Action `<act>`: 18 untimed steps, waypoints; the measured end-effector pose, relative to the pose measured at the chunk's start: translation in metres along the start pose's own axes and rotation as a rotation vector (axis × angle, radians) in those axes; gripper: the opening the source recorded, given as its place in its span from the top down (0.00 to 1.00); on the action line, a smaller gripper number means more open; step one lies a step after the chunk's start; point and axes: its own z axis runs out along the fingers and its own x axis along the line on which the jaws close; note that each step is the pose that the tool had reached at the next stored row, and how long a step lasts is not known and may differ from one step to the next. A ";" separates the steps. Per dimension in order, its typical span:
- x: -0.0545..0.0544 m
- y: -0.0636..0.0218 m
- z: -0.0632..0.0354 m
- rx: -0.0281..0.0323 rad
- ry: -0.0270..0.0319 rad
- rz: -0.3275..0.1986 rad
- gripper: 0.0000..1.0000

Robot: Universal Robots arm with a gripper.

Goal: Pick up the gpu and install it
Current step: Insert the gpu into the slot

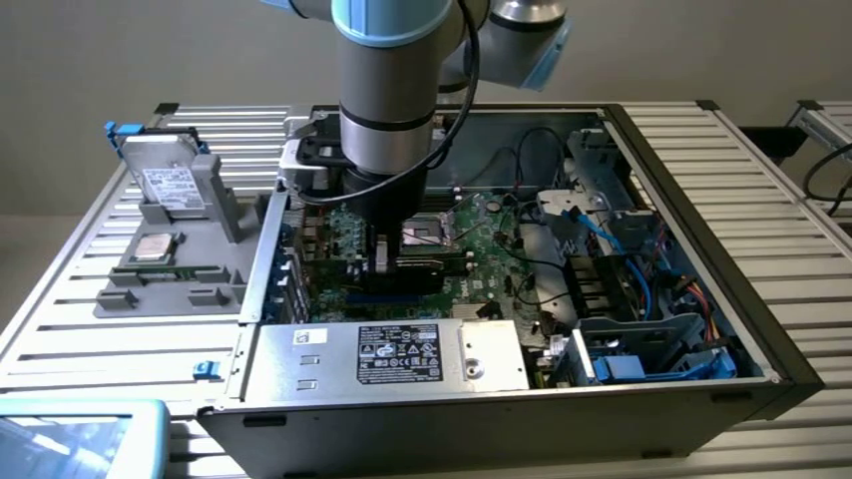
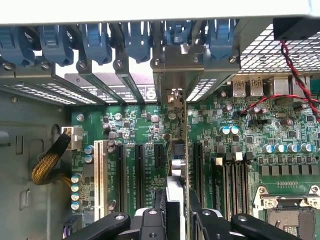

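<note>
My gripper [image 2: 175, 216] reaches down inside the open computer case [image 1: 692, 249], and its two black fingers [image 2: 159, 212] are shut on the gpu [image 2: 175, 192]. The gpu stands on edge and I see it edge-on, running from between the fingers toward the back wall of the case. Its silver end bracket [image 2: 173, 75] lies at the row of rear slot openings. The card sits over the green motherboard [image 2: 220, 150], between a short black slot [image 2: 159, 155] and a long black slot [image 2: 198, 162]. Whether it is pressed into a slot I cannot tell. In the exterior view the gripper [image 1: 383, 254] and gpu [image 1: 349, 239] are low over the motherboard.
Blue slot latches [image 2: 95, 42] line the rear wall. Red and black wires [image 2: 295, 75] and a yellow braided cable [image 2: 47, 162] flank the card. The power supply [image 1: 386, 354] fills only the left part of the case front in the exterior view. A grey fixture [image 1: 180, 269] at the exterior view's left holds a hard drive [image 1: 174, 185].
</note>
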 end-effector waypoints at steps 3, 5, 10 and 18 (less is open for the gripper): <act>0.000 0.0002 0.0005 0.0000 0.0001 0.000 0.72; 0.000 0.0004 0.0007 0.0001 -0.0001 0.000 0.72; 0.000 0.0007 0.0016 0.0001 -0.0002 0.000 0.72; 0.000 0.0010 0.0025 0.0001 -0.0005 0.000 0.72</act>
